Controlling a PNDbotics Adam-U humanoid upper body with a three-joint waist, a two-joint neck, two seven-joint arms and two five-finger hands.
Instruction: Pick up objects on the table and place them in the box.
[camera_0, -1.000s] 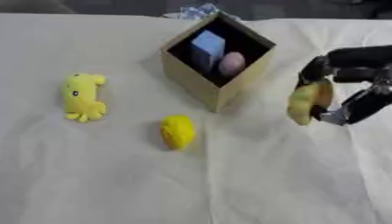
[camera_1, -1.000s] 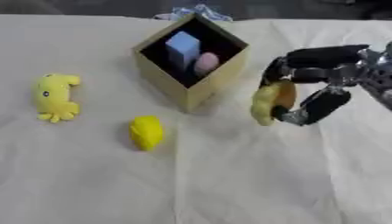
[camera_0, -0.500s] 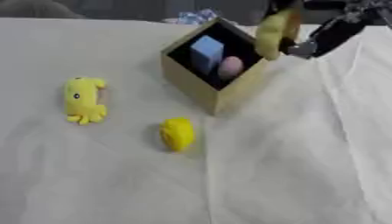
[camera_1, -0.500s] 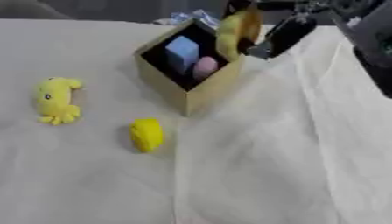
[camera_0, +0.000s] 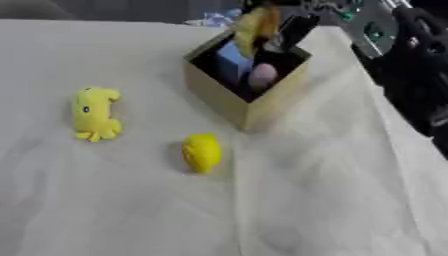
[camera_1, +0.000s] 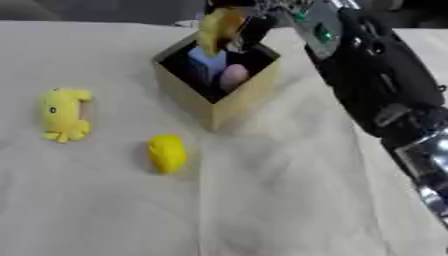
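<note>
Yellow and blurred, the banana-like object (camera_0: 256, 24) was clasped in my right robot hand (camera_0: 282, 30), held over the far rim of the cardboard box (camera_0: 262, 107) and not yet inside it. My fingers were curled around it, dark against the box's opening. Inside the box I could see a blue block (camera_0: 231, 57) and a pink egg-shaped thing (camera_0: 262, 76), which took up much of the floor between them.

To do this well, I judged I should bring the yellow object fully over the opening before letting go, so it would not catch on the rim and tip out behind the box. Lowering it a little past the rim first would help, aiming for the free space beside the pink thing. My forearm (camera_1: 376, 85) ran close along the box's right side, so I needed to avoid nudging the box as I worked.

Left of the box lay a yellow plush toy (camera_0: 94, 113) on the cloth-covered tabletop (camera_0: 105, 210); in front of the box, nearer me, sat a lemon-like yellow object (camera_0: 202, 152). Both remained to be collected. My left robot hand was out of sight.
</note>
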